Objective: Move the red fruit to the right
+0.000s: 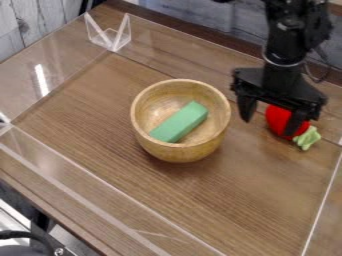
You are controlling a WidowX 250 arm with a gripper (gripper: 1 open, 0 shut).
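Observation:
The red fruit lies on the wooden table at the right, its pale green leafy tip pointing to the lower right. My black gripper hangs just above it and slightly to its left, pointing down. Its jaws stand open, one finger left of the fruit and the other over its right side. Nothing is gripped between them. Part of the fruit is hidden behind the fingers.
A wooden bowl holding a green rectangular block sits at the table's middle, left of the gripper. Clear acrylic walls fence the table, close to the fruit on the right. A clear stand is at the back left.

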